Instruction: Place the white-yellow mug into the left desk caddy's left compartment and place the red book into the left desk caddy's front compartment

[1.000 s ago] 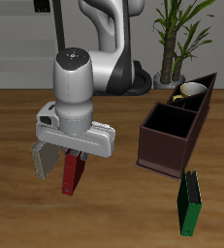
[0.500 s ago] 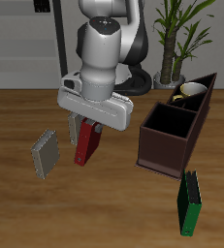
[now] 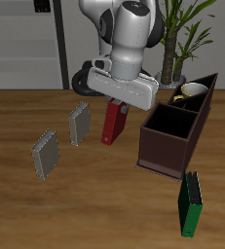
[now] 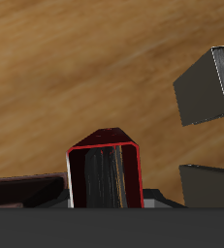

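My gripper (image 3: 118,103) is shut on the top of the red book (image 3: 114,124) and holds it upright above the table, a little way from the left desk caddy (image 3: 174,134). In the wrist view the red book (image 4: 104,174) hangs straight below the gripper with its dark page edges showing. The white-yellow mug (image 3: 189,93) sits in a small section at the caddy's far end. The big square front compartment (image 3: 168,122) is open and holds nothing.
Two grey books (image 3: 79,124) (image 3: 46,153) stand on the table on the far side of the red book from the caddy; both show in the wrist view (image 4: 208,85) (image 4: 208,184). A green book (image 3: 190,202) stands near the table's front edge. A potted plant (image 3: 182,39) stands behind the caddy.
My gripper has lifted the red book and carried it toward the caddy and farther back. The grey books, once partly hidden by the arm, now show.
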